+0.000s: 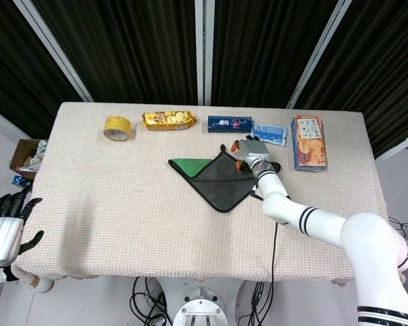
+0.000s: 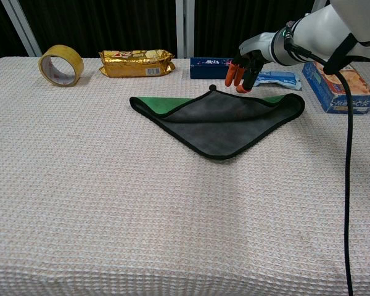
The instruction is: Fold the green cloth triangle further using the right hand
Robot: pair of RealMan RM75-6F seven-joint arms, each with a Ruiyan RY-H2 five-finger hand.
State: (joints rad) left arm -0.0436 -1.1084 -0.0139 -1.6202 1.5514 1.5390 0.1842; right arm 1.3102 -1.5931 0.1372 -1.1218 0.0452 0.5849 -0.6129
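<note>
Cloth [image 2: 222, 123] lies near the table's [image 2: 80, 197] far edge, right of centre: a soft triangle, grey face up, dark piping, green showing along its far edge. Your right hand [image 2: 245, 69] hovers by the cloth's far middle tip, orange-tipped fingers [image 2: 232, 75] curled downward, holding nothing that you can make out; whether they touch the fabric is unclear. Your left hand [image 1: 10, 224] hangs off the table's left edge, fingers spread, partly cut off. Along the far edge sit a yellow tape roll [image 2: 61, 64], a gold foil packet [image 2: 136, 63] and a blue box [image 2: 213, 66], half hidden.

cloth [image 2: 219, 123] mid-table | right hand [image 2: 243, 71] above its far edge | tape roll [image 2: 61, 65] far left
</note>
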